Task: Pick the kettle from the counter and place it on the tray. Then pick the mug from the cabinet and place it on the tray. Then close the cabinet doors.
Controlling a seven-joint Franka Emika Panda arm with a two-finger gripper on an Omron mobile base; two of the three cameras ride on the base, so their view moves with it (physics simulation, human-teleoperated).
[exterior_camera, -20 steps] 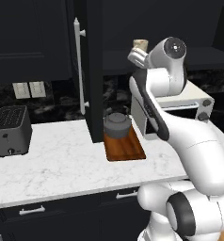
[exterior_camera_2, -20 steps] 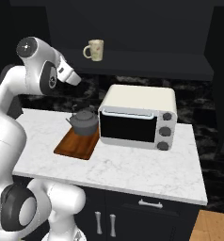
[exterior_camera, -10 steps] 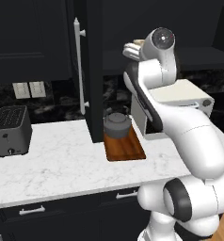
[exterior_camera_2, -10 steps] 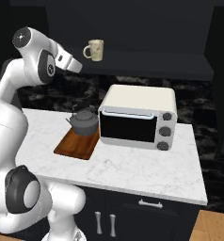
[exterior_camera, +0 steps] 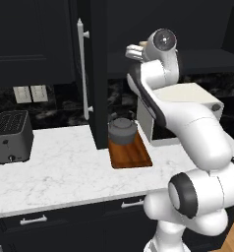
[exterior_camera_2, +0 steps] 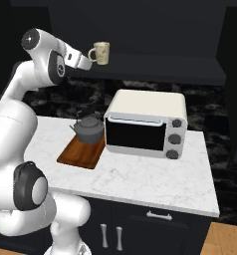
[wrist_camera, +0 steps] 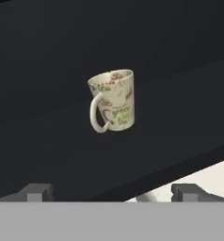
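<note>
The pincer stands wide and empty, raised in front of the cream mug on the dark cabinet shelf, not touching it. The kettle sits on the wooden tray on the counter, just beside the toaster oven

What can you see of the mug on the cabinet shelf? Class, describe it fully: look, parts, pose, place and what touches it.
The mug is small, cream-coloured and glossy, like ceramic, printed with green and reddish markings. It flares slightly toward its open rim and has one looped side handle, which in the hand view points left. It stands upright on the dark shelf of the cabinet, above the counter. Only the shelf touches it. The open gripper sits level with it, close to its handle side, and is not holding it.
</note>
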